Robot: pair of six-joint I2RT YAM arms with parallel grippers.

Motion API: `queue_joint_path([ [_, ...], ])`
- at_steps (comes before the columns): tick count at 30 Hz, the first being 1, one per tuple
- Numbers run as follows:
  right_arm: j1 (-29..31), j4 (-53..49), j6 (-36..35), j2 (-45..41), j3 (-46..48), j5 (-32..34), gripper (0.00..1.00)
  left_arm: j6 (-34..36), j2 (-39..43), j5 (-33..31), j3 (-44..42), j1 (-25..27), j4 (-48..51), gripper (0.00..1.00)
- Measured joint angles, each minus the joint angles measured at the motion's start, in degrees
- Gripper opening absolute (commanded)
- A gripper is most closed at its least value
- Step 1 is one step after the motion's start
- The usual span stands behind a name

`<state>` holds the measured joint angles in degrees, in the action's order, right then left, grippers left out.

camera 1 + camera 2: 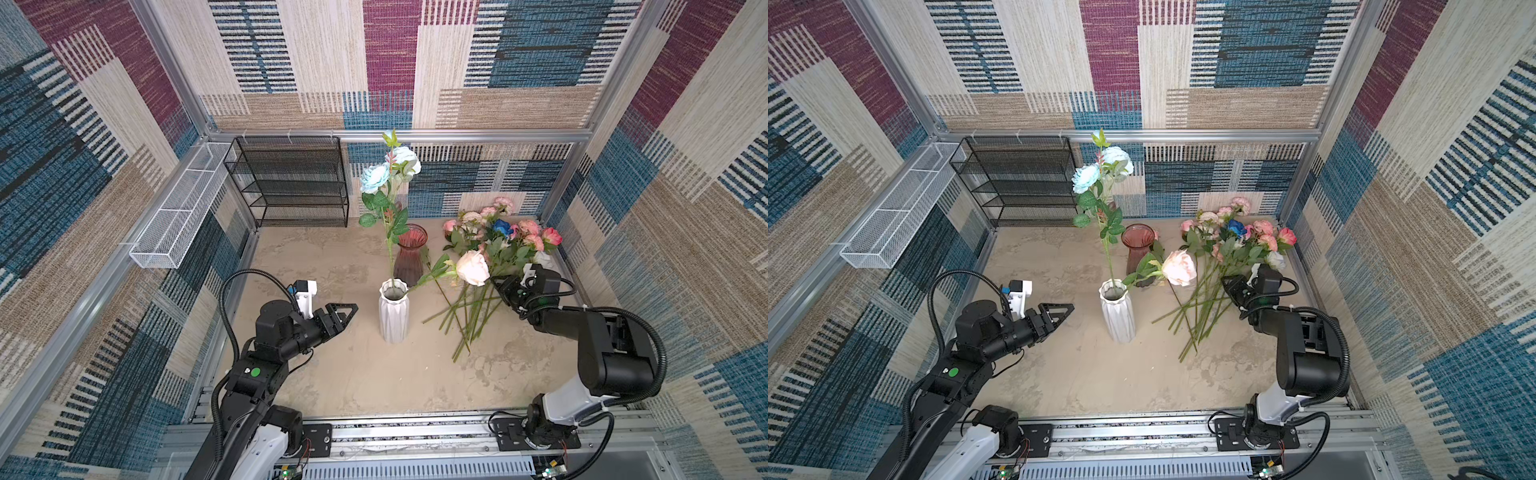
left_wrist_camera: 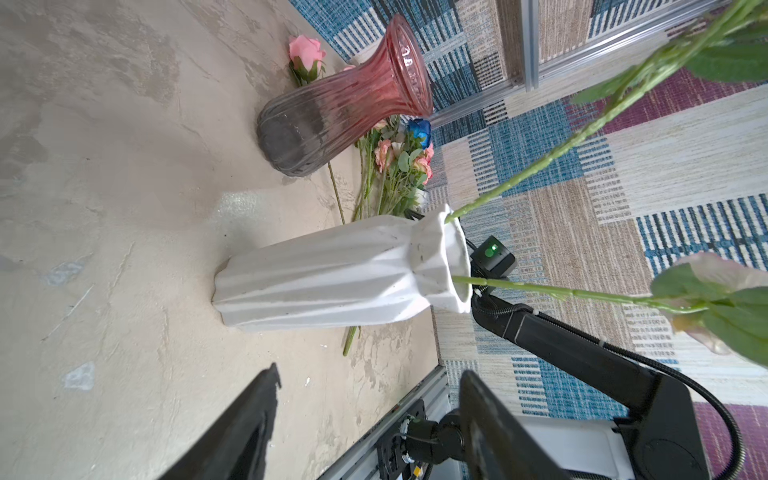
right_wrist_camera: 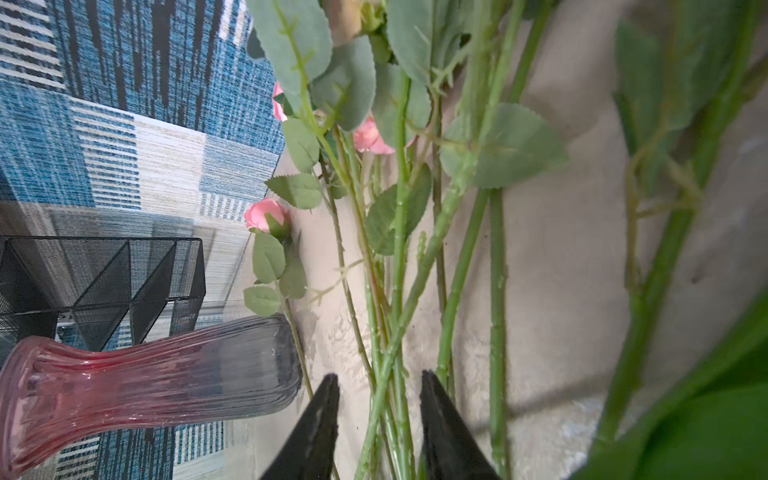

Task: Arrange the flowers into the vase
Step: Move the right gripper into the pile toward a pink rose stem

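With my right hand (image 3: 376, 380) part-open and empty, I am straddling several crossed stems of the green-stemmed artificial roses (image 3: 399, 249) heaped on the beige tabletop (image 3: 561, 291) near the white faceted vase (image 1: 393, 316). My left hand (image 2: 369, 370) is hovering wide. Closing here, I am risking lifting a tangled bunch.

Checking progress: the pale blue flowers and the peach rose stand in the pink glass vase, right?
No. The pale blue flowers and peach rose stand in the white vase, not the pink glass vase; both top views show it.
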<state>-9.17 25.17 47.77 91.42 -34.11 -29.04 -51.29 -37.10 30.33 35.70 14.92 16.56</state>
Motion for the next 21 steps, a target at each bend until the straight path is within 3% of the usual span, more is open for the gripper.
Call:
queue_joint_path([
  [13,-0.26,2.67,1.64,4.28,-0.76,0.13,0.32,-2.80,-2.12,0.04,0.17,0.26,-1.07,0.70],
  [21,-0.28,5.42,1.64,7.96,-1.49,0.09,0.11,-3.65,-1.92,0.48,-0.61,0.48,-2.27,0.70],
])
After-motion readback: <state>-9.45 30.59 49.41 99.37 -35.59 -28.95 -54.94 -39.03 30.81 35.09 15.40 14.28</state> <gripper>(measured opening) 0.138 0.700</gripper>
